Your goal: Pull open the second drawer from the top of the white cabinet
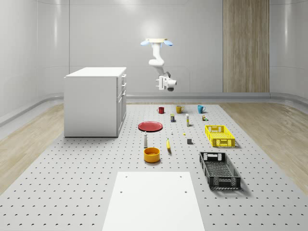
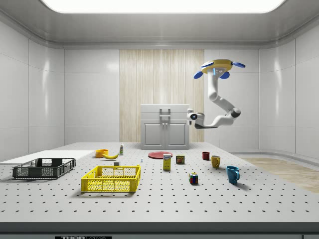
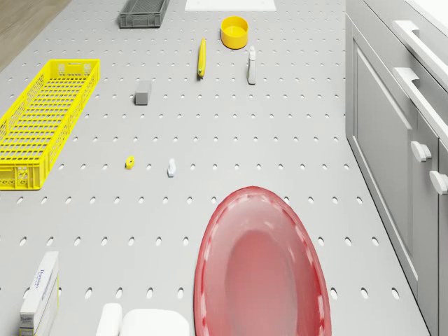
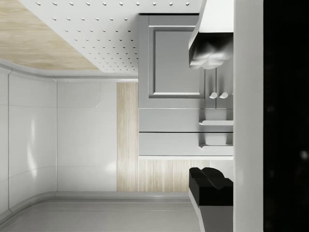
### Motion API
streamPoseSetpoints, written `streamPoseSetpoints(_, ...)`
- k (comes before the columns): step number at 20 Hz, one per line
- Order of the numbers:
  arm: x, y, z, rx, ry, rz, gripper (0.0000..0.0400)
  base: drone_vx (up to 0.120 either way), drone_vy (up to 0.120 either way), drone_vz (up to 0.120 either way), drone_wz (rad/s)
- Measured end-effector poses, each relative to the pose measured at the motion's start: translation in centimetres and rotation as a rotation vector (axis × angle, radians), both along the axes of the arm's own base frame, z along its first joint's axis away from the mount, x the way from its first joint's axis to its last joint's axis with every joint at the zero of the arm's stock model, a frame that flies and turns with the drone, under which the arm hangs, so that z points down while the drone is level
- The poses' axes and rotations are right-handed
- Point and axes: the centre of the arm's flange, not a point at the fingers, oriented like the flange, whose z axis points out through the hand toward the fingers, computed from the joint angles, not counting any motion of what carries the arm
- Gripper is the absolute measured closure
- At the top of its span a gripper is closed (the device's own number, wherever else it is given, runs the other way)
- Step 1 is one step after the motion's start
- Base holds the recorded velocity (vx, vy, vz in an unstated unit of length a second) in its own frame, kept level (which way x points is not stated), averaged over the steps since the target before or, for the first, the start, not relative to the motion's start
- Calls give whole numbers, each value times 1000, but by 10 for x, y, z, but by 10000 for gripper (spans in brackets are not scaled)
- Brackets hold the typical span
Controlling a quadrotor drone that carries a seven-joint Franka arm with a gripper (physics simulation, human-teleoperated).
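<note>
Cabinet [image 1: 91, 103] drawers face the hovering drone [image 1: 157, 43], handles horizontal.

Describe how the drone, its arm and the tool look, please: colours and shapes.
The drone has a flat yellowish disc body with blue rotors at its sides. The arm below it is glossy white, built of rounded segments. The tool is white with a dark round part; in the wrist view both fingers look light with black tips.

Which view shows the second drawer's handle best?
The wrist view: the second drawer handle faces the camera, seen between the gripper fingers. The drone view shows it obliquely; the side view shows it far off.
</note>
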Motion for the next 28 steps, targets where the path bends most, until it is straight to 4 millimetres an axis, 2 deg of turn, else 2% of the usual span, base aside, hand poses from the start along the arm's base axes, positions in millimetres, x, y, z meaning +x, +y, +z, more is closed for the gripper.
streamPoseSetpoints(5,0,0,0,1,0,0,100,120,0,0,0)
streamPoseSetpoints(26,0,0,0,2,1,0,100,120,-120,0,0)
streamPoseSetpoints(28,0,1,0,2,1,0,100,40,-20,0,0)
